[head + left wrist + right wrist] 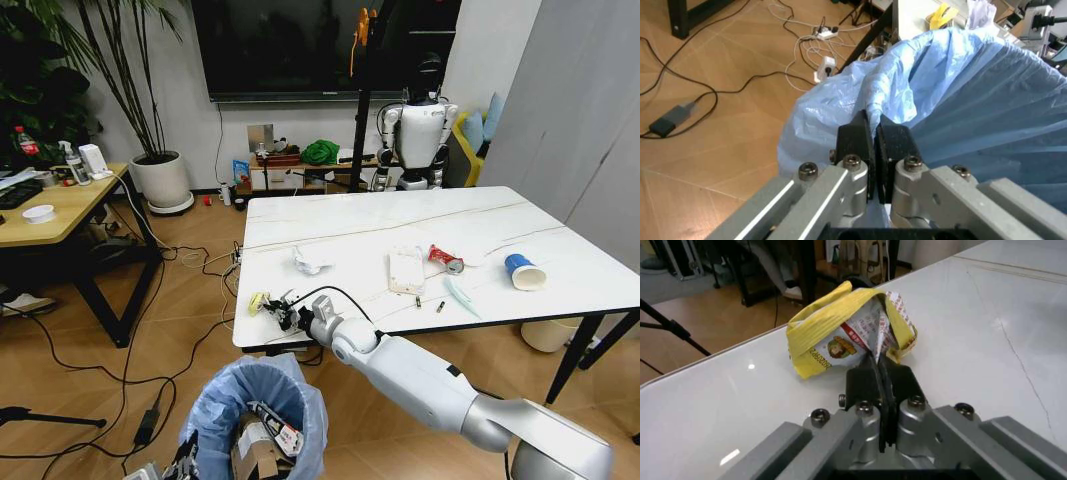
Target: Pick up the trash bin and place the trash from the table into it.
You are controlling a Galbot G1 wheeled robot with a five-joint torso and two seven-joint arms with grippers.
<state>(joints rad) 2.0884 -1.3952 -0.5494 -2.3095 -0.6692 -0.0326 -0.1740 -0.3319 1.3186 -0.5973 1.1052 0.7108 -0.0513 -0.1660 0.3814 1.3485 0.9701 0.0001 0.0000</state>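
The trash bin (255, 415) with its light blue bag sits low in front of the table's near left corner, cardboard and a wrapper inside. My left gripper (873, 132) is shut on the bag's rim (890, 90). On the white table (400, 235), my right gripper (879, 367) is shut on the yellow wrapper (840, 335) at the near left corner (262, 302). Further along lie crumpled white paper (310, 263), a clear plastic pack (406, 269), a crushed red can (445, 258), a blue-and-white paper cup (525, 271) and small bits (440, 306).
A light wooden desk (55, 210) stands at left, a potted plant (160, 178) behind it. Cables and a power strip (235, 258) lie on the floor left of the table. A beige bucket (548, 335) sits under the table's right end. Another robot (420, 130) stands beyond.
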